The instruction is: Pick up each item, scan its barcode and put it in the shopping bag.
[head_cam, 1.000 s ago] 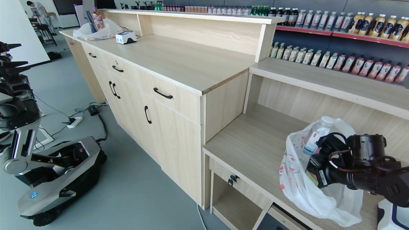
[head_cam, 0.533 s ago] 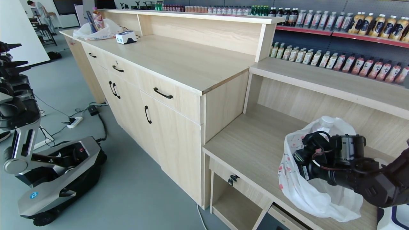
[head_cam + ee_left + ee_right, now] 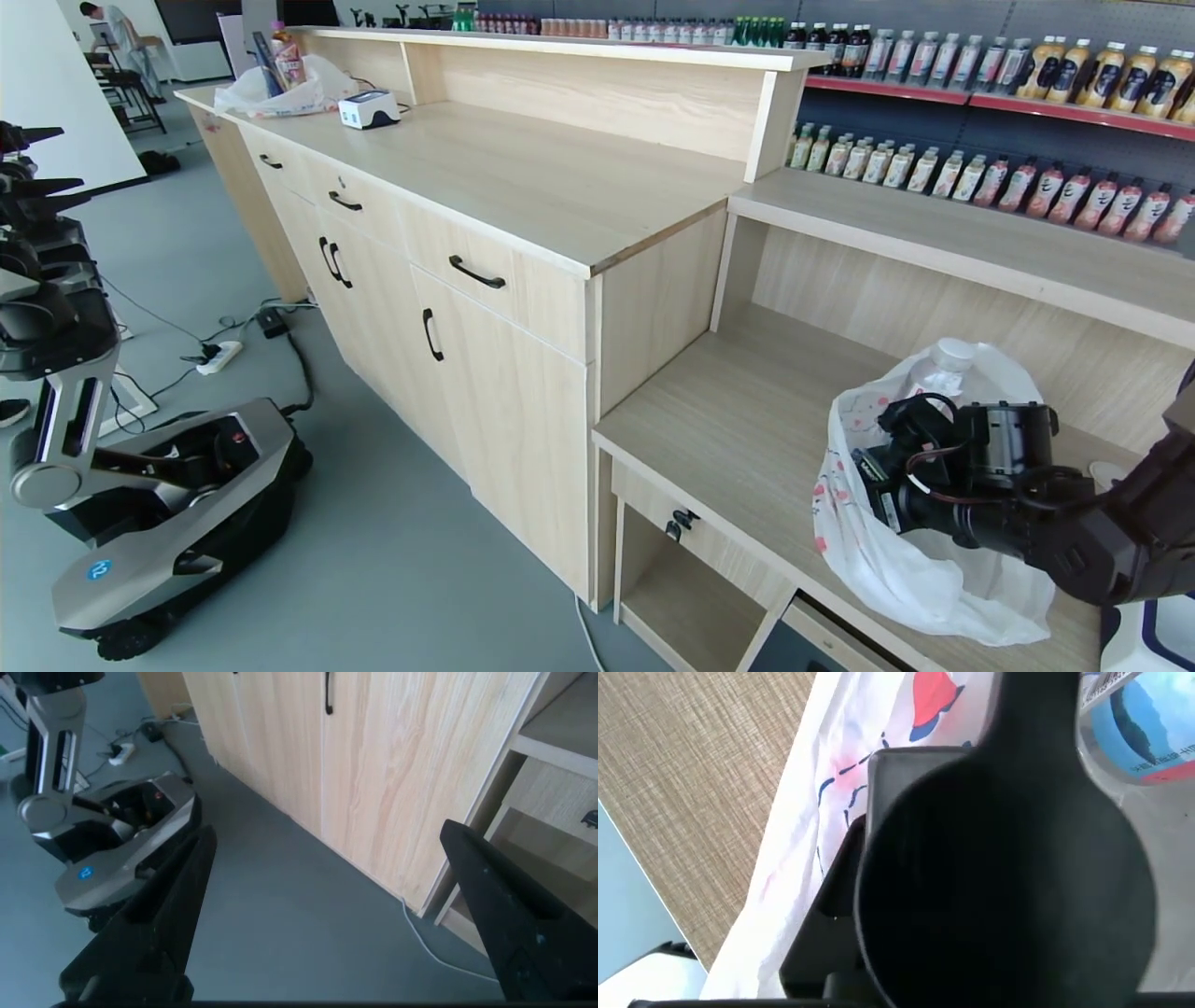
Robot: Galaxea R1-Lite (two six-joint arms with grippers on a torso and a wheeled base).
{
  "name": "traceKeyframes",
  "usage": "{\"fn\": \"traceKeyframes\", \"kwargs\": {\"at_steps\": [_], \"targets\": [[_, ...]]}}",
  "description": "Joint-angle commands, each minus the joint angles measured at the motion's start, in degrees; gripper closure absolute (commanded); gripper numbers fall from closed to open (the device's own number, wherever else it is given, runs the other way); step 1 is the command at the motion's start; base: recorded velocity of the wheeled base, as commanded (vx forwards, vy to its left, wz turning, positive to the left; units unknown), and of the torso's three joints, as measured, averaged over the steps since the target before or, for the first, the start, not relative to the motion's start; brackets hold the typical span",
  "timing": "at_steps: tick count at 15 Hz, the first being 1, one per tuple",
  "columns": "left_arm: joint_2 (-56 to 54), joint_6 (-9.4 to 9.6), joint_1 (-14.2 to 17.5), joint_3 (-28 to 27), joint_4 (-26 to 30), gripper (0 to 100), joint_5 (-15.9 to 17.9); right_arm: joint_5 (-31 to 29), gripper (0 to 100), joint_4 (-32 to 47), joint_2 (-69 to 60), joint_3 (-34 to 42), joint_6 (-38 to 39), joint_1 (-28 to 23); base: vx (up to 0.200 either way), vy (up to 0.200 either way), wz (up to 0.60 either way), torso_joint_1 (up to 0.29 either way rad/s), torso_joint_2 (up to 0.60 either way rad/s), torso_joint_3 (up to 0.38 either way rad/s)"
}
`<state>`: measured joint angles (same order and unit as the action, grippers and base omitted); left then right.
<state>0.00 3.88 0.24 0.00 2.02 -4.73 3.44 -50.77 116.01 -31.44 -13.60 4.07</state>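
While left jaws gape wide, right jaws, state unclear, sit in crinkly bag (image 3: 894, 571).

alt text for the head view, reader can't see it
The robot's right gripper sits in the mouth of a white plastic shopping bag with red print on a low pale-wood counter; a clear plastic bottle with a white cap is in the bag. Rows of bottled drinks line shelves behind.
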Motion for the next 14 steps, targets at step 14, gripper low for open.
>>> {"fn": "traceKeyframes", "kwargs": {"at_steps": [14], "targets": [[0.1, -0.01, 0.0, 0.0, 0.0, 0, 0.0, 4.1, 0, 2.1, -32.2, 4.2, -12.5, -3.7, 0.0, 0.0, 0.0, 0.0, 0.0, 0.0]]}}
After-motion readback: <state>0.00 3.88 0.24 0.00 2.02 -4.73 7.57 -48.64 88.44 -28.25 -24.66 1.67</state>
